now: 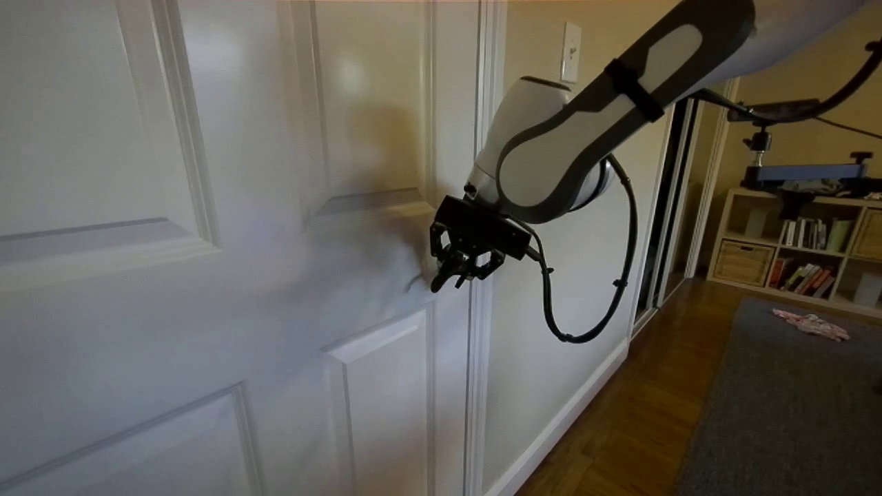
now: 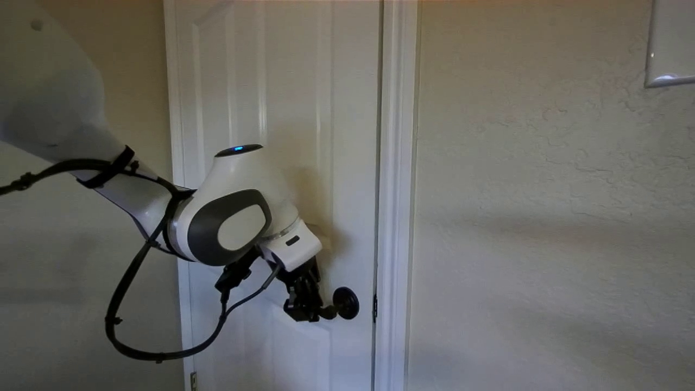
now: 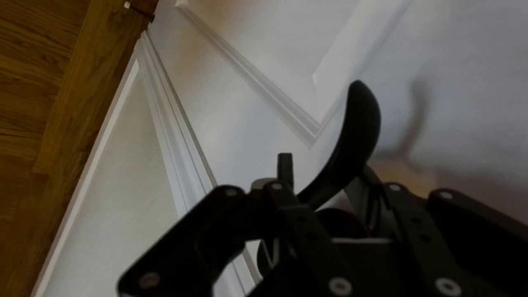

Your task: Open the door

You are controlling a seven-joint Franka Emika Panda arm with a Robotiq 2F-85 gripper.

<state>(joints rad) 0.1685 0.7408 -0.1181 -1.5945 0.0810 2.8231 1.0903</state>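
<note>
Nearest in the wrist view is the hand [image 3: 326, 177], its fingers [image 3: 305, 235] apart, with the lever [image 3: 365, 115] slanting through the gap between them. I cannot tell whether they squeeze it or merely flank it. The lever's curved free end pokes out past them. In an exterior view the lever's round plate [image 2: 346, 303] lies just beside the hand, between it and the jamb [image 2: 395, 195], so the long axis runs from the plate away from the jamb, sloping down, into the hand. The door [image 1: 255, 282] stands behind the lever and looks closed. The coming move likely turns on that line: keep the lever down out from the plate, now that it has swung, and shift the door.
</note>
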